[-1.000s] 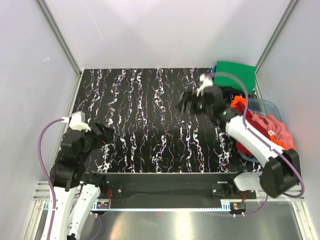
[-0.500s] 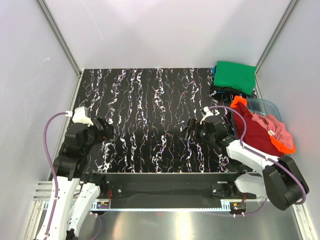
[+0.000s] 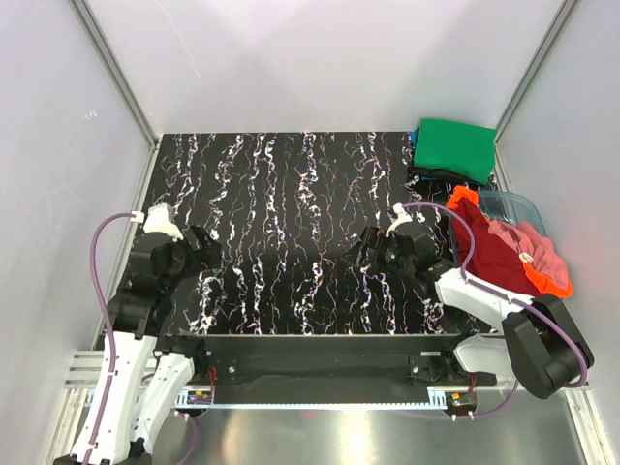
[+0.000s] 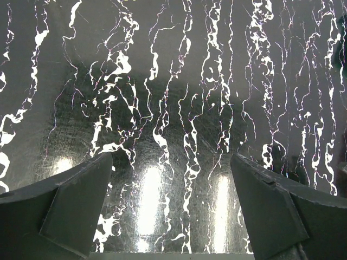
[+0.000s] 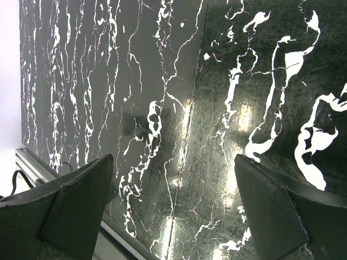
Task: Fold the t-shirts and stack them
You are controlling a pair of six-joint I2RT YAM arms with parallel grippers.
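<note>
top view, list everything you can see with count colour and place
green shirt: 1, green, folded, far right corner
black shirt: count unclear, black, under green shirt
maroon shirt: 1, maroon, top of heap in tub
orange shirt: at least 1, orange, heap around maroon shirt
tub: 1, clear, right edge
table: 1, black with white veins
left tool: 1, black, open, near left
right tool: 1, black, open, near centre-right
</note>
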